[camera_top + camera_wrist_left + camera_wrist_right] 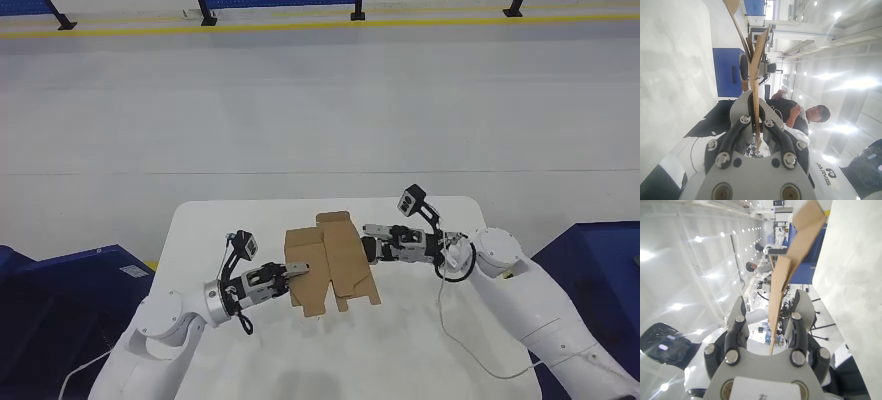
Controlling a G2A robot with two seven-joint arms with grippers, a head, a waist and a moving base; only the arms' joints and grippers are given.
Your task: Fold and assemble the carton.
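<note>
The left end effector (754,100) was clenched on one thin edge of the carton (755,62), the board pinched flat between its pads. Opposite it, the right end effector (771,306) stood released: its jaws were spread with the carton's far edge lying between them, a gap showing on either side of the board.

Between the two end effectors the carton hung as a flattened brown sleeve, partly sprung open, with loose flaps beyond each grip. The white worktop (200,230) lay beneath both. Whether the lowest flaps touched it could not be told.

The board looked light and thin, stiff along its panels but ready to bend at the scored creases, and easily crushed at the corners. A hold on a plain panel edge, clear of the creases and flaps, would probably serve best.
</note>
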